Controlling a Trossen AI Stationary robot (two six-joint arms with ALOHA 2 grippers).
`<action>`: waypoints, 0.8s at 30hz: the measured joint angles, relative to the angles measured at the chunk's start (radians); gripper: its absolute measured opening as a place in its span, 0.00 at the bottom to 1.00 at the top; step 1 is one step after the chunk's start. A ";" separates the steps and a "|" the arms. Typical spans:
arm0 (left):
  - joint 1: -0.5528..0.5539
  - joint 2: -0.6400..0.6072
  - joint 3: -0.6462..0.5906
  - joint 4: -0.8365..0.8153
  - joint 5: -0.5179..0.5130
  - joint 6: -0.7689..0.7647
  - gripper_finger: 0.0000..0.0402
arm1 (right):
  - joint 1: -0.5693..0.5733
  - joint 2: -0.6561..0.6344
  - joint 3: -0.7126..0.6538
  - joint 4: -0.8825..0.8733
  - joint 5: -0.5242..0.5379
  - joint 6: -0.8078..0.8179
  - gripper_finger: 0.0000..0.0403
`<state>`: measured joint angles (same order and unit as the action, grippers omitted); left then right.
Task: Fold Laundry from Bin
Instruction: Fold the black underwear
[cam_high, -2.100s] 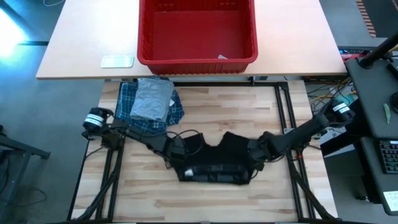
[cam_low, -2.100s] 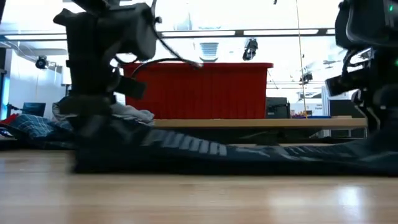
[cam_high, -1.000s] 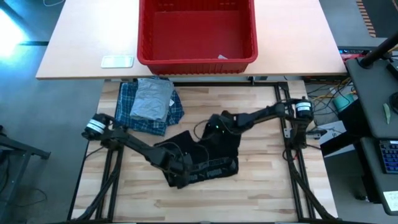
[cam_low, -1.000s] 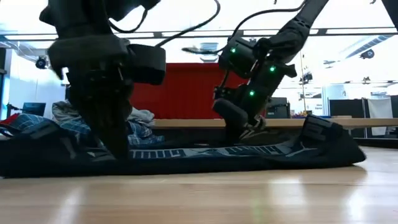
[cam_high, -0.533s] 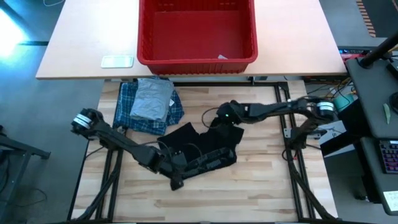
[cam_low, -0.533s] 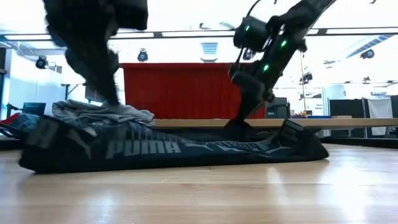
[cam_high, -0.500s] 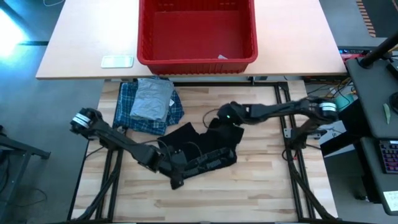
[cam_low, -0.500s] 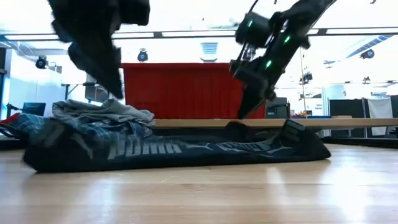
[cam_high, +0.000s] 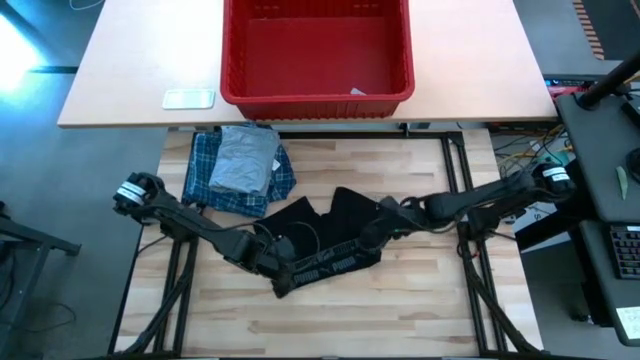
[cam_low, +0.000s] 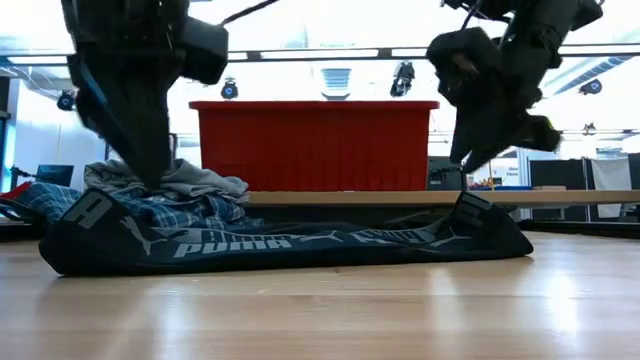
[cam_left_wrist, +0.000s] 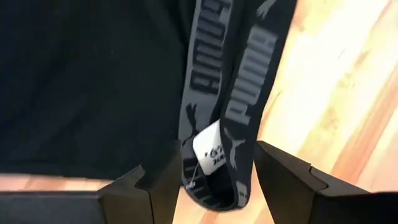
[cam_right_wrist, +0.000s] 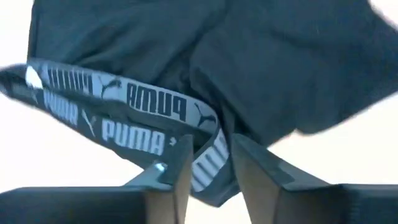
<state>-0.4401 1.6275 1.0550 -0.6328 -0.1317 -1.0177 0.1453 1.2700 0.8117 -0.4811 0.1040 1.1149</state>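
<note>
The small black garment (cam_high: 335, 235) with a printed grey waistband (cam_low: 270, 243) lies unfolded on the wooden table's middle. My left gripper (cam_left_wrist: 217, 152) hovers open, pointing down, its fingers on either side of the waistband's tagged end (cam_left_wrist: 211, 149) without touching it. My right gripper (cam_right_wrist: 211, 143) is open and raised above the garment's right end (cam_low: 490, 230), clear of it in the low view. The plaid shirt (cam_high: 205, 170) lies folded at the far left with the folded grey T-shirt (cam_high: 245, 160) on top. The red bin (cam_high: 317, 98) stands beyond on the far table.
A flat white object (cam_high: 188, 98) lies left of the bin on the far table. Dark frame rails (cam_high: 465, 180) run along the wooden table's sides. Bare wood (cam_high: 330, 320) stretches along the near edge and to the right of the garment.
My right gripper has come up off the garment's far flap, rolled, and swung toward the table's right and near side. My left gripper has risen off the garment's left end. The garment now lies flat and unfolded, its waistband along the near side.
</note>
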 joint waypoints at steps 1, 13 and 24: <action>0.004 0.004 -0.001 -0.005 0.012 -0.019 0.45 | 0.007 0.009 -0.001 0.001 0.000 0.074 0.29; 0.054 0.005 -0.093 0.023 0.094 -0.037 0.45 | 0.030 0.218 -0.007 0.147 -0.134 0.118 0.37; 0.173 0.005 -0.090 0.038 0.090 0.139 0.45 | 0.375 0.252 0.049 0.113 -0.178 -0.006 0.31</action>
<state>-0.2667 1.6321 0.9646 -0.5948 -0.0418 -0.8783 0.5206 1.5219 0.8608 -0.3684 -0.0744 1.1090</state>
